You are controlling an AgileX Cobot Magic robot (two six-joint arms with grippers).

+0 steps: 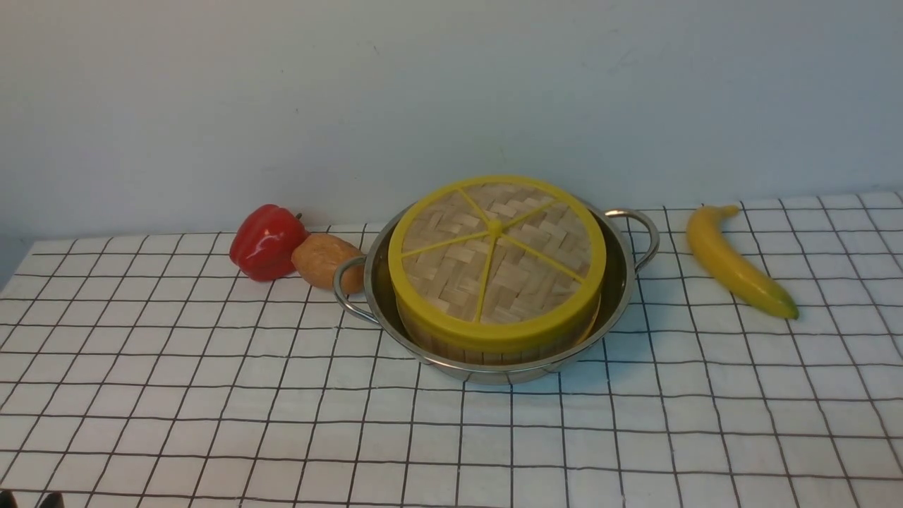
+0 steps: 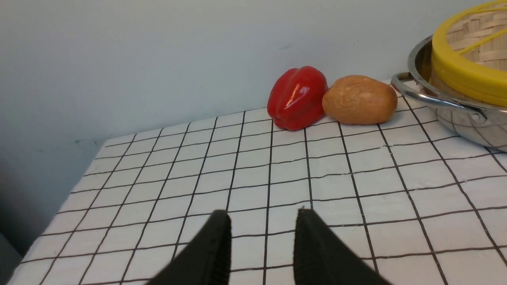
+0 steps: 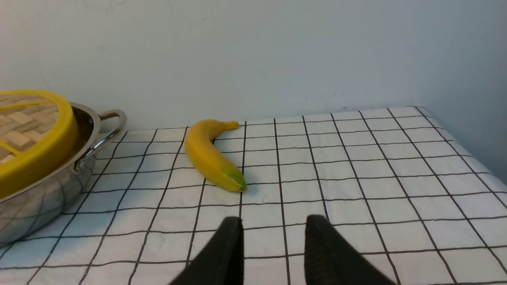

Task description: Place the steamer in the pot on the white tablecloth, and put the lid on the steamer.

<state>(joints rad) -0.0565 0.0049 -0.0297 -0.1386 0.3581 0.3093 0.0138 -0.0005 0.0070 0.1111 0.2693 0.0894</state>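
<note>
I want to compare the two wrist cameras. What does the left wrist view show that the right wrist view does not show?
Only the left wrist view shows the red pepper, the brown potato touching it, and the left gripper, fingers apart and empty. Only the right wrist view shows the banana and the right gripper, also open. Both show the pot, the lid and the white tablecloth.

Even, soft, bright light; shadows faint. Small glare on glossy red bell pepper (image 2: 298, 97) and shiny stainless-steel pot (image 1: 494, 367) rim (mirror reflections). All views sharp; wall corners slightly dim.
</note>
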